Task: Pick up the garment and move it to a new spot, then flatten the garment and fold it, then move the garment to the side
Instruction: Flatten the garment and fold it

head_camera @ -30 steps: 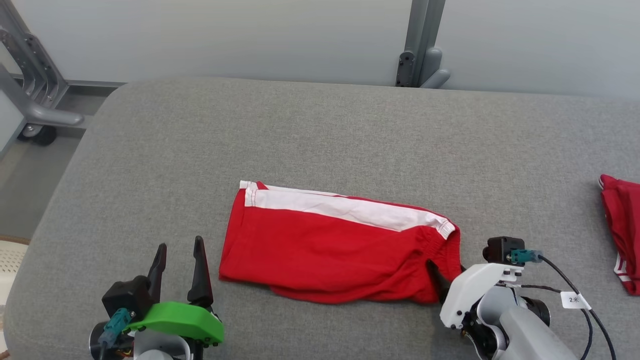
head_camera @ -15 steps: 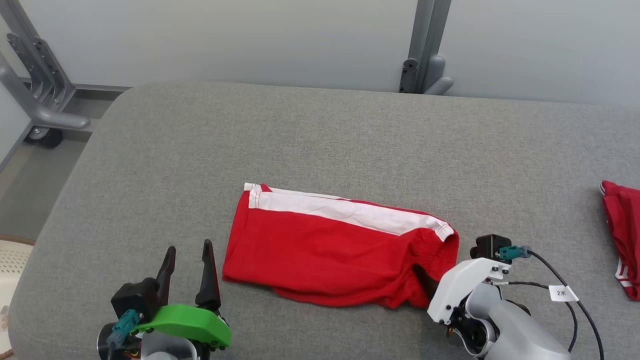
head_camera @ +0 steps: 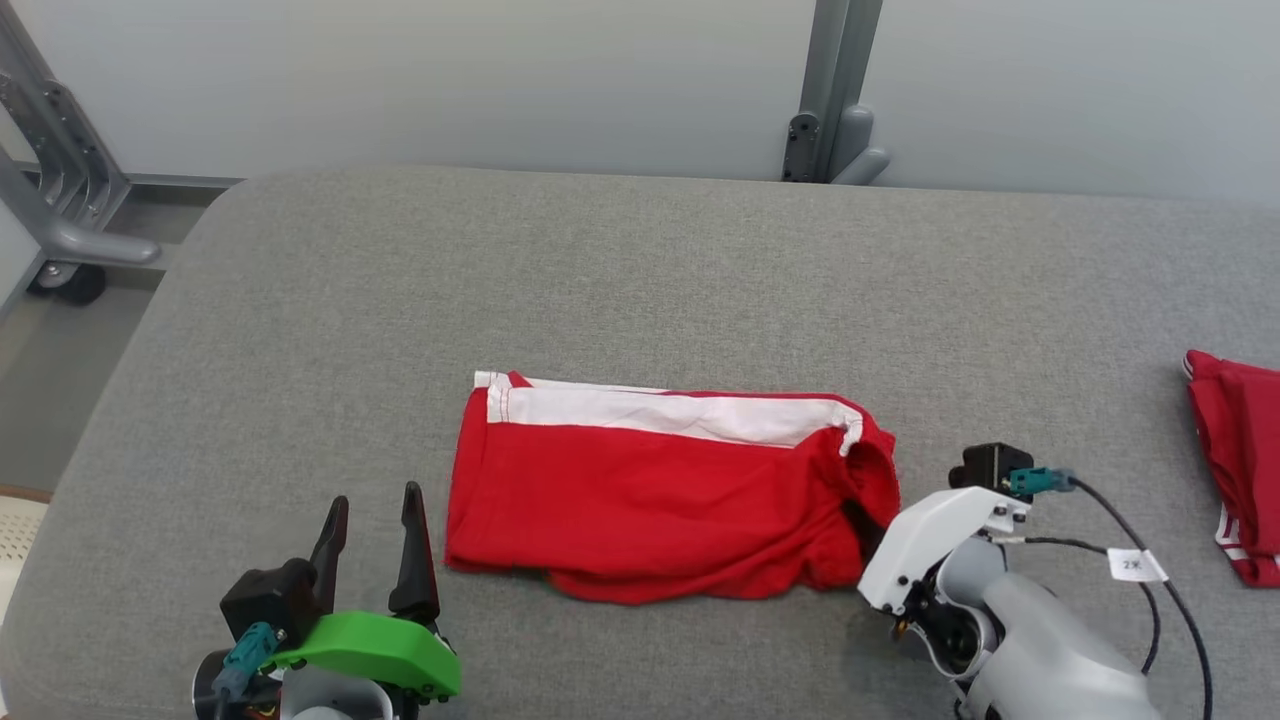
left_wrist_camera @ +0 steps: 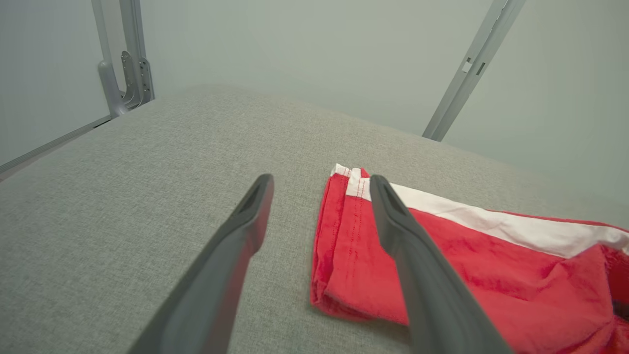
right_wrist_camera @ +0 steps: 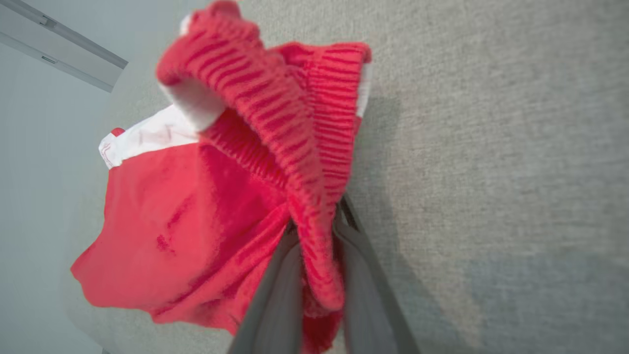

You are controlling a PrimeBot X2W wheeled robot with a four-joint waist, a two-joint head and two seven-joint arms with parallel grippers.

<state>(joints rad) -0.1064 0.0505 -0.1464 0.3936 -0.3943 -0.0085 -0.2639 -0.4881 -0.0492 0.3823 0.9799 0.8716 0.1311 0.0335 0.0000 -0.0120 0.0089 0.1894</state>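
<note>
Fabric, grey and finely woven, covers the tabletop (head_camera: 620, 280), which runs back to a pale wall. Near the middle of its front half lie the shorts (head_camera: 650, 500), red with a white band along the far edge, folded flat with the leg hems to the left and the ribbed waistband to the right. The waistband end is bunched and lifted slightly off the surface.

The right arm reaches in from the lower right with its white wrist cover beside that end. The right end effector (right_wrist_camera: 317, 226) has its two dark fingers drawn close together, pinching the ribbed waistband between them; the right wrist view shows the elastic rim gripped there and curling up beyond the tips.

The left end effector (head_camera: 375, 497) sits at the lower left behind a green cover, its fingers spread wide and holding nothing, just left of the shorts' hem and apart from it.

A second red garment (head_camera: 1235, 450) lies at the right edge, well apart from the shorts. A grey post (head_camera: 825, 90) stands behind the tabletop. A small white tag (head_camera: 1131, 565) hangs on the right arm's cable.
</note>
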